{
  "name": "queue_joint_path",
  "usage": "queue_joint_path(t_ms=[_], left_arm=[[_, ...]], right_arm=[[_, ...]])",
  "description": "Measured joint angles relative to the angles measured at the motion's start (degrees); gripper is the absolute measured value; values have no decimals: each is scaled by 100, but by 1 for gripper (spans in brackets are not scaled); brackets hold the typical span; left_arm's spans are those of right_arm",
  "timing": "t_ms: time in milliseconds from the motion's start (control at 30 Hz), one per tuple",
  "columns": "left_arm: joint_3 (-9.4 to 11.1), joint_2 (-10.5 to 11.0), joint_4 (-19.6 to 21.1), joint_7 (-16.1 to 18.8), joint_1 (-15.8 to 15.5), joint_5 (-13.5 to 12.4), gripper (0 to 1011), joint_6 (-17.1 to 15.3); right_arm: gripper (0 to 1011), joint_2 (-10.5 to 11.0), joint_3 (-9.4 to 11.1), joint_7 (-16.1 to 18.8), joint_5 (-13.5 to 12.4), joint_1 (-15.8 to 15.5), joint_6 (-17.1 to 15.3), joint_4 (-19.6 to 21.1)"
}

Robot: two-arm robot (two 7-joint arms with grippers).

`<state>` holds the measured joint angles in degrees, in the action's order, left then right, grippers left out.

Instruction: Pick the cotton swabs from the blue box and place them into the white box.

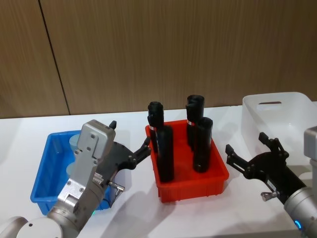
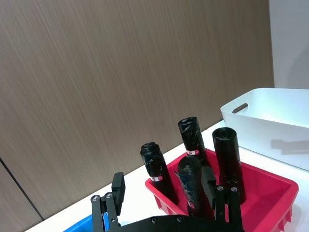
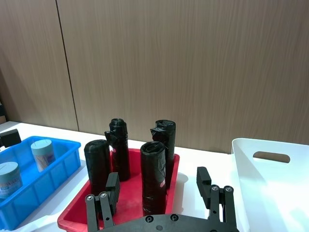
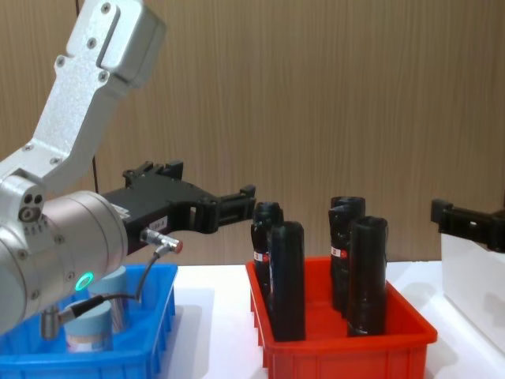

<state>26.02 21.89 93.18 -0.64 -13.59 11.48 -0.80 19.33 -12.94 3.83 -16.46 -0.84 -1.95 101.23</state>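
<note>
At the pick, our left gripper (image 1: 130, 135) by the blue box (image 1: 42, 168) must drop onto the cotton swabs (image 3: 42, 153); it and the right gripper (image 1: 246, 144) both gape empty.

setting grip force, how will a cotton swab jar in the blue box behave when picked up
The cotton swab jars look like rigid plastic, so probably stiff. Small and squat, they are likely light and stable standing upright in the blue box. Their smooth round sides might slip in the open left pincer, and roll if tipped.
</note>
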Motion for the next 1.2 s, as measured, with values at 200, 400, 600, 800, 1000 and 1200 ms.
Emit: queue_joint_path(t_ms=[200, 400, 600, 800, 1000, 1200], left_arm=[[0, 0, 0, 1, 0, 0, 1004, 0], [0, 0, 0, 2, 0, 0, 1004, 0], [0, 0, 0, 2, 0, 0, 1004, 0], [0, 0, 0, 2, 0, 0, 1004, 1], [0, 0, 0, 2, 0, 0, 1004, 0], [-1, 0, -2, 1, 1, 0, 1004, 1]], right_arm=[[1002, 0, 0, 0, 0, 0, 0, 0], [1002, 0, 0, 0, 0, 0, 0, 0], [1002, 0, 0, 0, 0, 0, 0, 0], [1002, 0, 0, 0, 0, 0, 0, 0], [1002, 0, 0, 0, 0, 0, 0, 0], [1002, 0, 0, 0, 0, 0, 0, 0]])
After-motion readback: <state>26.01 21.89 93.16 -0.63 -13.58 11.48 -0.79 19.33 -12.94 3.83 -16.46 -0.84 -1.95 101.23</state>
